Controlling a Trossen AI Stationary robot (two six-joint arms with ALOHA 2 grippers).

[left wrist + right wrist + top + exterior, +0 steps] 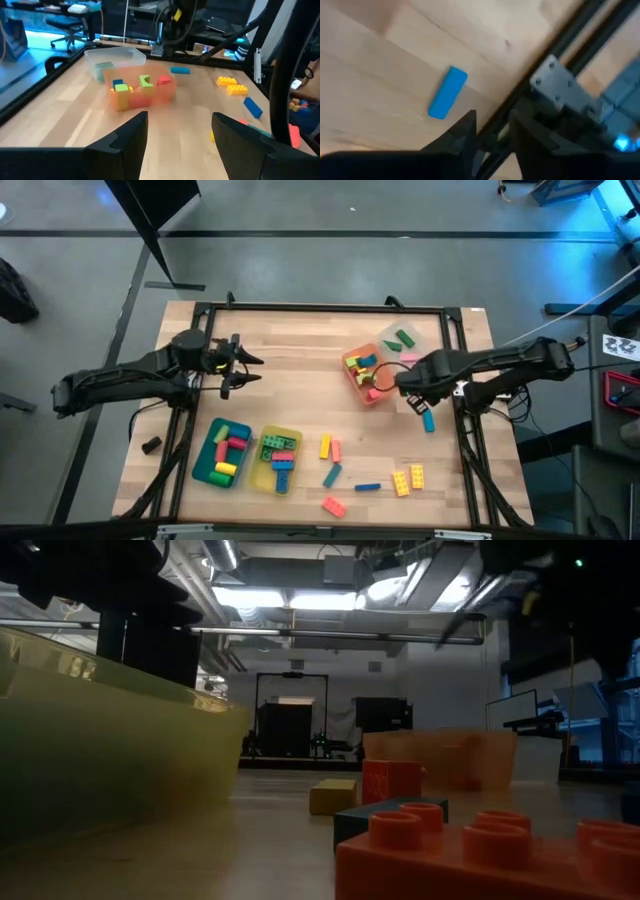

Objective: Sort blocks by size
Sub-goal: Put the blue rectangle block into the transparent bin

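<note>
Loose blocks lie flat on the wooden table: a blue bar (428,420) (448,92) near the right edge, and yellow (408,479), blue (332,474) and red (333,505) ones toward the near edge. More blocks fill the orange tray (352,385), the clear tray (418,332), the teal tray (203,463) and the yellow tray (262,473). My right gripper (415,397) (492,135) hangs above the table between the orange tray and the blue bar, pointing down. Its fingers stand a narrow gap apart with nothing between them. My left gripper (252,368) (180,135) is half open and empty at mid-left, facing the orange tray (142,92).
The table's black frame rails (466,435) run along its edges, close beside my right gripper. In the low view a large orange block (480,855) and the yellow tray's wall (100,750) fill the foreground. Bare wood lies in the table's middle (300,390).
</note>
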